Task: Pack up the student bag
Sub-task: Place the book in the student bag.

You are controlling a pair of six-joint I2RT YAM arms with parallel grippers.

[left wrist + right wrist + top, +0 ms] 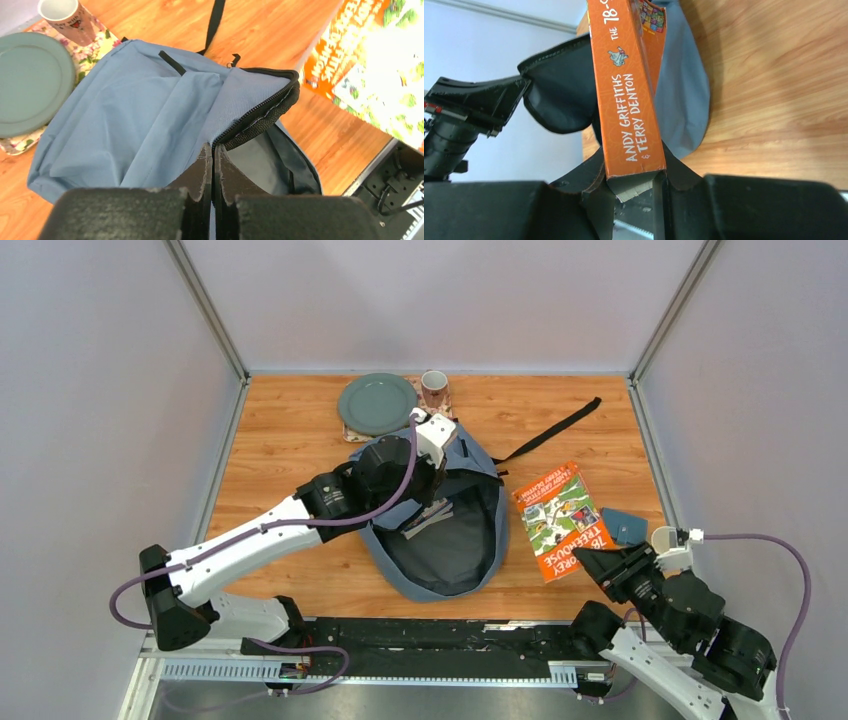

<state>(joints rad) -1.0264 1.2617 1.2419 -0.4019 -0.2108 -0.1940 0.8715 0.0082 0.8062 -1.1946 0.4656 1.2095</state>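
Orange book, clamped at its spine corner by our right gripper, sits at three o'clock of the student bag, which lies in the middle of the table. Our left gripper pinches the bag's twelve o'clock rim. We judge that thin pinch may slip and let the mouth fall shut. The corner-held book could swing and snag the zip.

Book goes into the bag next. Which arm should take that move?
Right. The right gripper clamps the orange book by its end, beside the student bag. The left gripper is shut on the bag's zip edge, holding the mouth open.
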